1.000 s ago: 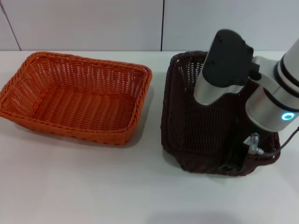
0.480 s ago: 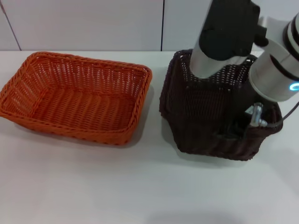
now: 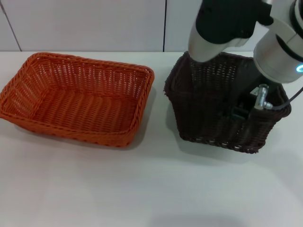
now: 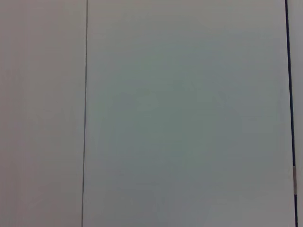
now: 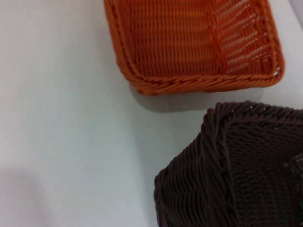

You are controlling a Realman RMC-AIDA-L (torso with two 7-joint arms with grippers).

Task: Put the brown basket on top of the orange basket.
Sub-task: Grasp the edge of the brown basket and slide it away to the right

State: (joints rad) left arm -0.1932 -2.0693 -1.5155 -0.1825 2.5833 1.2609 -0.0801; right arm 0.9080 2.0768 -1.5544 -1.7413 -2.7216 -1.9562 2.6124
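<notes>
The right gripper (image 3: 244, 111), clamped on the near rim of the brown basket (image 3: 213, 94), has raised it off the table (image 3: 142, 189) since a second ago, tilted, still to the right of the orange basket (image 3: 75, 97), which sits unmoved.

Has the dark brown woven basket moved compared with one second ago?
Yes. The dark brown woven basket, gripped at its near right rim by the right gripper, has been lifted and tipped, while the orange woven basket stays put.
</notes>
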